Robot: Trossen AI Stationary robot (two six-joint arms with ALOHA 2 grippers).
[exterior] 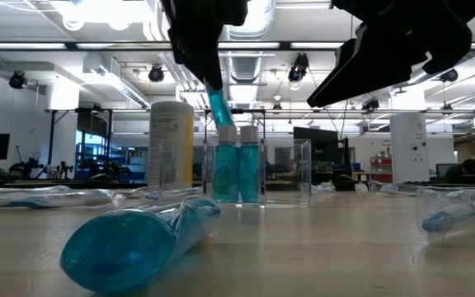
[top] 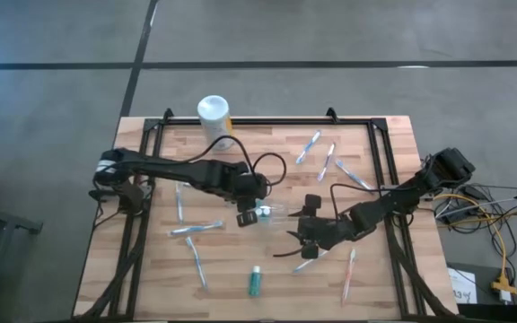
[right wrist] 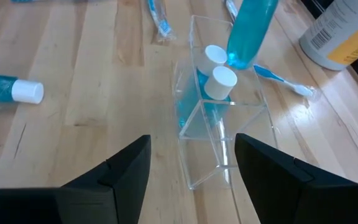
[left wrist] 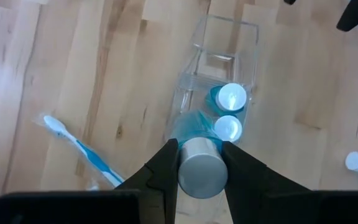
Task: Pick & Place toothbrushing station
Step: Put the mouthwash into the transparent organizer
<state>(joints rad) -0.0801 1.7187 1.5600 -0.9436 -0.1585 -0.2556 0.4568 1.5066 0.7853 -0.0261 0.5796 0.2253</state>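
pinching a teal tube [right wrist: 251,30] (cap showing), left fingers [left wrist: 166,168] over cup [right wrist: 229,134]; right fingers [right wrist: 126,165] spread.

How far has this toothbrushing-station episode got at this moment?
Done: two teal tubes stand caps up in the clear holder. In hand: the left tool grips a third tube above the holder, not yet let go. The right tool is open beside it. Left: one tube and the toothbrushes lie scattered on the table.
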